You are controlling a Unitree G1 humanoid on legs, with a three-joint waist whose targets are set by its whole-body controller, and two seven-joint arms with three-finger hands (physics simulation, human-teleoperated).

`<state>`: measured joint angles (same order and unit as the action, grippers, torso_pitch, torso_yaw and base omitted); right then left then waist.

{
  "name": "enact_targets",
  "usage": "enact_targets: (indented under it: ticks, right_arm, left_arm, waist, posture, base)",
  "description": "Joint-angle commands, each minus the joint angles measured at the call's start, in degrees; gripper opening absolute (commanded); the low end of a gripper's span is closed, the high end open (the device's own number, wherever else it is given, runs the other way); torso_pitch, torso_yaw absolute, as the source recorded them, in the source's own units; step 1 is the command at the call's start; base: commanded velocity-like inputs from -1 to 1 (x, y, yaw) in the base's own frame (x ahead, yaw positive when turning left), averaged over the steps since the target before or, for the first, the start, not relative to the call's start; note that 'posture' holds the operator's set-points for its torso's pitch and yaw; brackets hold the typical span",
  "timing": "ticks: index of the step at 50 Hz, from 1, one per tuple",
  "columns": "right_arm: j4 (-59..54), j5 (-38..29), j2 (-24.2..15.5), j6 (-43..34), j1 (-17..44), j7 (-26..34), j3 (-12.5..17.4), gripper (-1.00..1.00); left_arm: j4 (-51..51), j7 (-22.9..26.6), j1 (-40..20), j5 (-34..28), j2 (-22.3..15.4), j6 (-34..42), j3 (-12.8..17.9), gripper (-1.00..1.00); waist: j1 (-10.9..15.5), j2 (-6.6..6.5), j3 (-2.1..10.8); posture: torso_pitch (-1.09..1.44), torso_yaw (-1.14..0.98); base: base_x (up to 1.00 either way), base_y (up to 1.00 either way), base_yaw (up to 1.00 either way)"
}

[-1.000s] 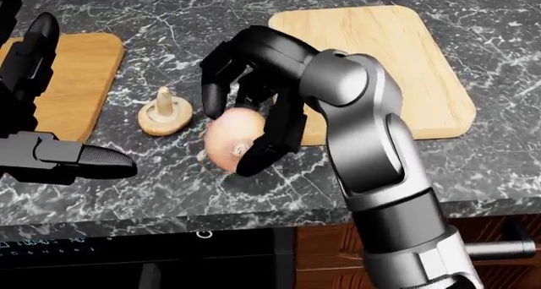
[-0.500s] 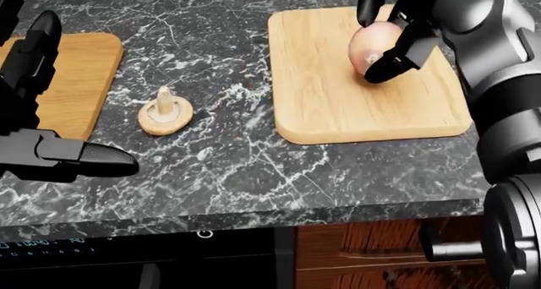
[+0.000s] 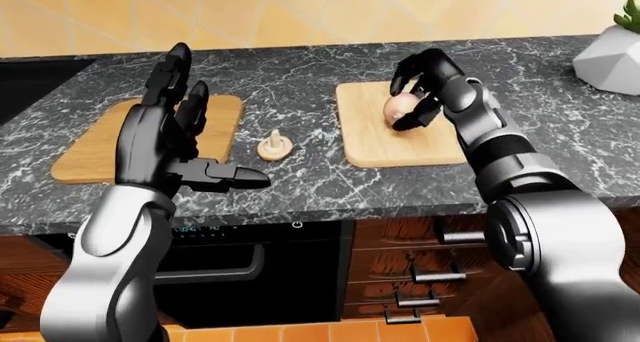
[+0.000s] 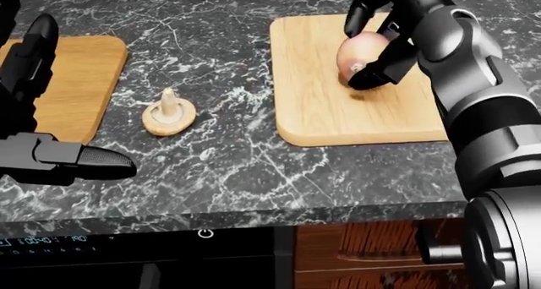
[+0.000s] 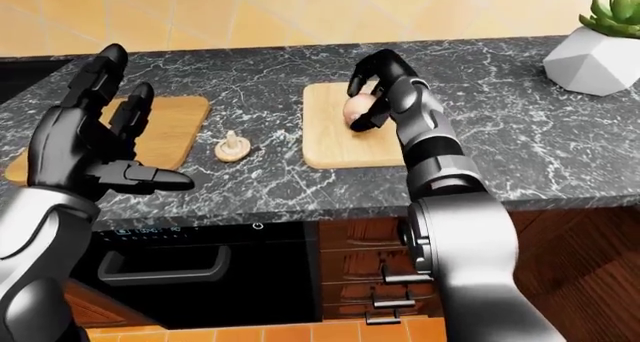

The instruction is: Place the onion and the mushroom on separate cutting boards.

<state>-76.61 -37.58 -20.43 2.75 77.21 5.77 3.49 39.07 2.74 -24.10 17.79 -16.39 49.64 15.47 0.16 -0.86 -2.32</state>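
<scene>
My right hand is shut on the pinkish onion and holds it just over the right cutting board, near its top. The mushroom lies stem up on the dark marble counter between the two boards. The left cutting board is at the left edge of the head view. My left hand is open, fingers spread, hovering over the counter below and left of the mushroom, apart from it.
A white faceted planter with a green succulent stands at the far right of the counter. Below the counter edge are an oven with a handle and wooden drawers with metal pulls.
My right hand lifted the onion from the counter beside the mushroom and carried it right onto the right board, then lowered it slightly. The left hand and the mushroom stayed put.
</scene>
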Motion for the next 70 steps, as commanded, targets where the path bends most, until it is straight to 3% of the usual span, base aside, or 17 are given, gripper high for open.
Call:
enact_targets:
  ticks: [1, 3, 4, 6, 8, 25, 30, 35, 38, 42, 45, 50, 60, 64, 70]
  right_arm:
    - [2.6, 0.3, -0.7, 0.9, 2.4, -0.6, 0.2, -0.52]
    - [2.6, 0.3, -0.8, 0.8, 2.1, -0.3, 0.2, -0.32]
    - [2.6, 0.3, -0.7, 0.4, 1.6, 0.7, 0.0, 0.32]
    - [2.8, 0.3, -0.7, 0.3, 1.5, 0.9, 0.0, 0.78]
    - [2.8, 0.4, -0.7, 0.1, 1.7, 1.2, 0.0, 1.00]
    - [3.8, 2.6, -0.7, -0.9, 3.1, 3.3, 0.8, 1.00]
    - [6.7, 5.4, -1.4, -2.2, 4.9, 5.7, 1.4, 1.00]
    - [15.4, 9.4, -2.5, -4.8, 1.8, 8.8, 2.1, 1.00]
    - [34.0, 12.7, -2.2, -13.7, -5.6, 13.0, 3.2, 1.00]
    - [65.1, 16.0, -1.0, -29.6, -19.4, 17.6, 5.1, 1.00]
    - [73.9, 18.6, -1.3, -34.1, -23.8, 17.3, 6.5, 1.00]
    - [86.4, 22.9, 0.5, -39.1, -31.5, 16.4, 6.8, 1.00]
    - [99.2, 28.8, 4.0, -42.8, -40.4, 12.4, 6.5, 1.00]
    - [101.1, 29.8, 5.5, -42.0, -44.3, 11.3, 5.7, 1.00]
    - [102.6, 30.4, 6.5, -41.7, -46.8, 10.8, 5.3, 1.00]
  left_arm:
    - [1.7, -0.1, -1.3, 0.0, -0.6, -1.5, 0.6, 1.00]
    - [1.7, -0.1, -1.3, 0.1, -0.6, -1.4, 0.7, 1.00]
    - [1.8, -0.1, -1.1, 0.0, -0.6, -1.6, 0.7, 1.00]
    - [1.8, -0.1, -1.1, -0.1, -0.6, -1.7, 0.6, 1.00]
    - [1.7, 0.0, -1.1, -0.2, -0.6, -1.8, 0.6, 1.00]
    - [0.6, 0.6, -1.0, -1.2, -0.5, -2.9, 0.1, 1.00]
    - [-3.7, 1.9, -3.4, -3.9, -1.4, -5.3, -1.9, 1.00]
    - [-9.6, 3.9, -8.3, -8.8, -2.8, -8.3, -4.4, 1.00]
    - [-15.5, 5.7, -12.7, -12.4, -2.8, -11.5, -6.1, 1.00]
    - [-29.1, 12.3, -19.8, -19.4, -3.5, -21.6, -10.0, 1.00]
    - [-39.8, 16.3, -25.0, -24.5, -3.3, -28.2, -10.6, 1.00]
    - [-47.8, 23.1, -29.9, -30.9, -3.5, -37.5, -10.9, 1.00]
    - [-54.9, 38.1, -37.5, -36.6, -6.4, -48.2, -10.1, 1.00]
    - [-54.7, 44.7, -36.7, -36.7, -7.3, -52.6, -10.0, 1.00]
    - [-57.2, 49.8, -39.0, -37.0, -8.3, -57.5, -9.6, 1.00]
  waist:
    - [0.0, 0.01, 1.62]
    - [0.0, 0.03, 1.60]
    - [0.0, 0.04, 1.59]
    - [0.1, 0.09, 1.64]
    - [0.1, 0.12, 1.71]
    - [0.1, -0.01, 1.91]
    - [0.2, -0.08, 1.81]
    - [0.3, 0.20, 1.67]
    - [0.5, 0.64, 1.62]
    - [1.2, 1.40, 1.52]
    - [1.4, 1.70, 1.57]
    - [1.3, 2.10, 1.81]
    - [1.0, 2.03, 1.69]
    - [0.9, 1.94, 1.74]
    - [0.8, 1.88, 1.72]
  posture:
    - [0.00, 0.00]
    - [0.00, 0.00]
    - [0.00, 0.00]
    - [0.00, 0.00]
    - [0.00, 0.00]
    - [0.00, 0.00]
    - [0.00, 0.00]
    - [0.00, 0.00]
    - [0.00, 0.00]
    - [0.00, 0.00]
    - [0.00, 0.00]
    - [0.00, 0.00]
    - [0.00, 0.00]
    - [0.00, 0.00]
    - [0.00, 0.00]
  base:
    - [0.00, 0.00, 0.00]
    - [0.00, 0.00, 0.00]
    - [0.00, 0.00, 0.00]
    - [0.00, 0.00, 0.00]
    - [0.00, 0.00, 0.00]
    - [0.00, 0.00, 0.00]
    - [0.00, 0.00, 0.00]
    - [0.00, 0.00, 0.00]
    - [0.00, 0.00, 0.00]
    - [0.00, 0.00, 0.00]
    - [0.00, 0.00, 0.00]
    - [0.00, 0.00, 0.00]
    - [0.00, 0.00, 0.00]
    - [0.00, 0.00, 0.00]
    - [0.00, 0.00, 0.00]
